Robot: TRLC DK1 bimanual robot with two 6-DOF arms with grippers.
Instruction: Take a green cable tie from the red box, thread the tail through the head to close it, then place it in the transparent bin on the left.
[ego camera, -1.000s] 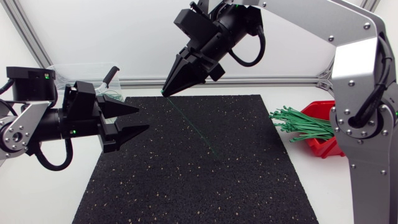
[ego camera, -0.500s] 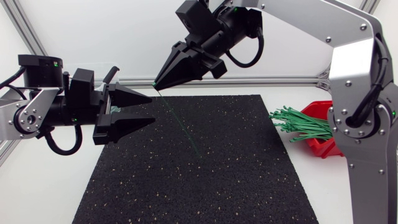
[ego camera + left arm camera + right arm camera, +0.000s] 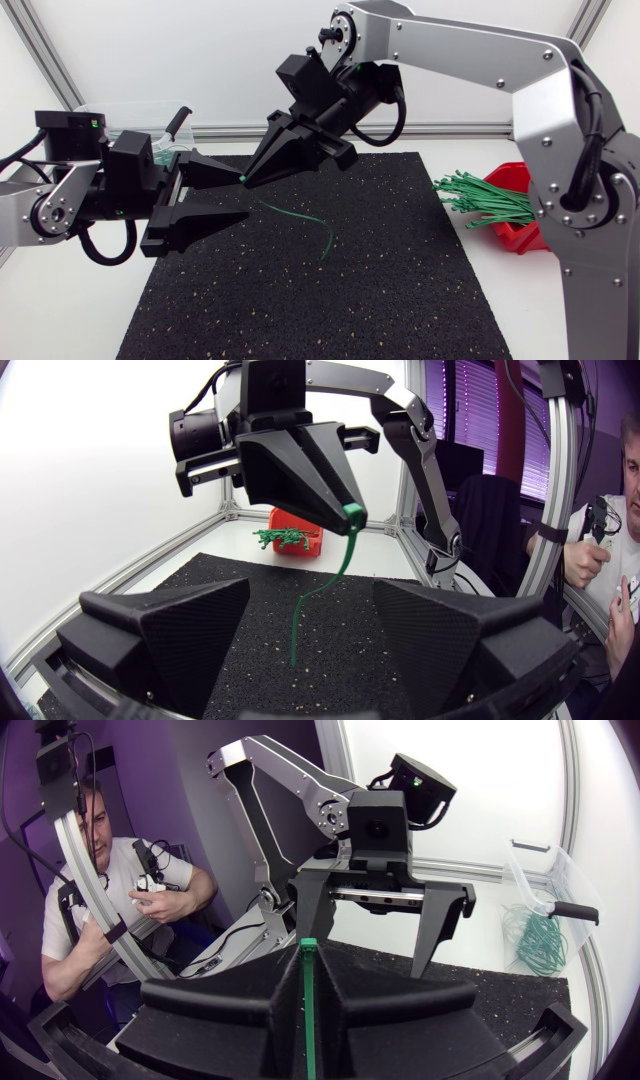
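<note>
Matting first: the black speckled mat fills the middle of the table. Over its far half the right arm comes in from the right and reaches past the middle, and its right gripper is angled downward. The fingers are pressed together, pinching the green cable tie at its head end. The tail hangs from the tip in a loose curve above the mat.

Opposite, the left arm comes in from the left with the left gripper held level, its fingers spread wide. The tie dangles in the gap ahead of them, touching neither finger.

Off the mat's right side sits the red box, with a bundle of green ties spilling over its rim toward the mat. At the far left, behind the left arm, stands the transparent bin, with looped green ties lying inside.
</note>
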